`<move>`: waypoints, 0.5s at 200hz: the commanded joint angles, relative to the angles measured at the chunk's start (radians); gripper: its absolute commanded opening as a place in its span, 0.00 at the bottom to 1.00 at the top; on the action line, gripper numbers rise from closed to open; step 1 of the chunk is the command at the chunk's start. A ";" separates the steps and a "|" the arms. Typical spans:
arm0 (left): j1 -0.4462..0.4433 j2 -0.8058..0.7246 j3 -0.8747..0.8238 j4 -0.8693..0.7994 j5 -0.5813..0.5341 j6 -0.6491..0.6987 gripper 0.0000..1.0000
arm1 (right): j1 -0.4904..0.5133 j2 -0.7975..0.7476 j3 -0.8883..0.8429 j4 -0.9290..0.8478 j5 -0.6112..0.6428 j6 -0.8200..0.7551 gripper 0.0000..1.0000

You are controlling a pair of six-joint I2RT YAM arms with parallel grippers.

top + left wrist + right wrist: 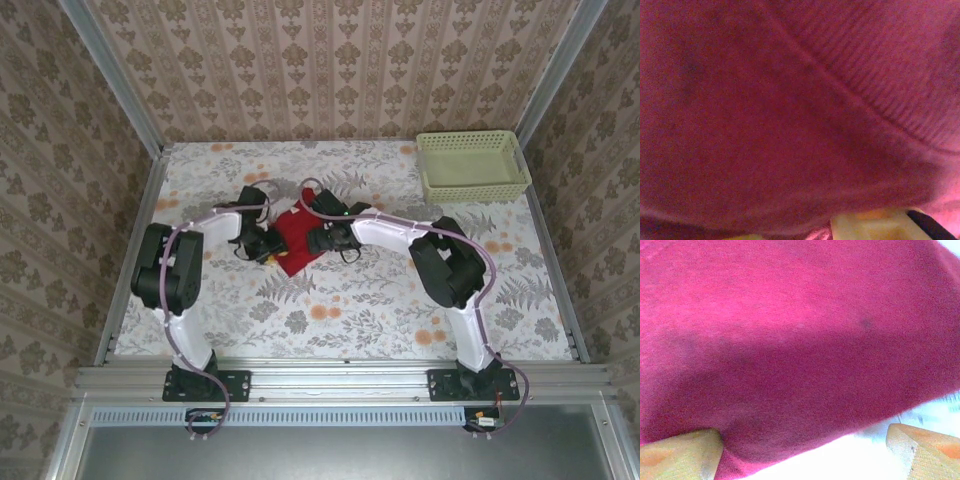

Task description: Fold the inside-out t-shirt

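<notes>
Right gripper (802, 454) stands with jaws spread wide at the edge of the inside-out t-shirt (293, 238), which lies bunched near the middle of the tabletop (400, 300) between the two grippers. Whether the left gripper (267, 247) has closed on cloth I cannot tell. Soft, light and limp, the shirt will likely sag when lifted, so a hem or ribbed seam edge looks the surest hold.

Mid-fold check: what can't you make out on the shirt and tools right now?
- Top view: t-shirt tiny, flanked by left tool and right tool; sleeves, tag, folds unreadable.
- Left wrist: blurred cloth against the lens; fingers cut off by bottom edge, grip unclear.
- Right wrist: t-shirt's outline runs off frame.
</notes>
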 commanded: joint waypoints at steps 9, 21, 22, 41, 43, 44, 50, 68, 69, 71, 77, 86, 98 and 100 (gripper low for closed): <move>0.031 0.167 0.203 0.345 0.029 0.088 0.32 | -0.013 0.071 0.112 -0.047 0.030 0.022 0.87; 0.037 0.205 0.274 0.334 0.042 0.101 0.33 | -0.034 0.070 0.127 -0.048 0.046 0.013 0.87; 0.038 0.208 0.281 0.332 0.043 0.103 0.33 | -0.036 0.069 0.128 -0.048 0.047 0.012 0.87; 0.050 0.248 0.381 0.290 0.049 0.113 0.35 | -0.063 0.062 0.154 -0.047 0.085 -0.033 0.88; 0.052 0.249 0.390 0.284 0.046 0.114 0.35 | -0.064 0.060 0.158 -0.048 0.089 -0.039 0.88; 0.052 0.249 0.394 0.280 0.044 0.114 0.35 | -0.065 0.059 0.159 -0.048 0.092 -0.042 0.88; 0.058 0.246 0.413 0.257 0.032 0.118 0.36 | -0.069 0.049 0.163 -0.047 0.105 -0.065 0.88; 0.077 0.202 0.438 0.196 -0.022 0.136 0.42 | -0.064 0.016 0.162 -0.039 0.112 -0.135 0.89; 0.078 0.199 0.439 0.190 -0.025 0.137 0.42 | -0.064 0.016 0.161 -0.037 0.111 -0.139 0.89; 0.080 0.190 0.440 0.179 -0.033 0.138 0.43 | -0.062 0.013 0.161 -0.034 0.110 -0.144 0.89; 0.087 0.166 0.437 0.154 -0.052 0.146 0.44 | -0.058 0.010 0.166 -0.028 0.106 -0.165 0.90; 0.101 0.114 0.406 0.148 -0.066 0.146 0.46 | -0.054 0.018 0.182 -0.035 0.108 -0.178 0.91; 0.123 0.034 0.328 0.164 -0.083 0.122 0.48 | -0.059 0.055 0.227 -0.077 0.112 -0.170 0.91; 0.125 0.020 0.315 0.167 -0.084 0.117 0.48 | -0.061 0.063 0.235 -0.086 0.113 -0.167 0.91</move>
